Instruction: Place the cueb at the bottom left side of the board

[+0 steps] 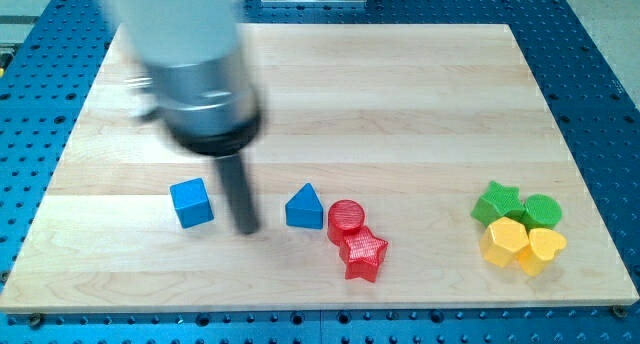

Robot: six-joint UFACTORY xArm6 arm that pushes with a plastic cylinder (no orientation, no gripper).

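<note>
A blue cube (191, 202) sits on the wooden board (400, 94) at the lower left of middle. My tip (246, 230) rests on the board just to the right of the cube, with a small gap between them. A blue triangular block (304, 208) lies to the right of my tip. The rod hangs from a large blurred grey arm head (200, 84) at the view's upper left.
A red cylinder (347, 218) and a red star (364, 253) touch each other right of the blue triangle. At the lower right, a green star (497, 201), a green block (541, 211), a yellow block (505, 241) and a yellow heart (541, 248) cluster together.
</note>
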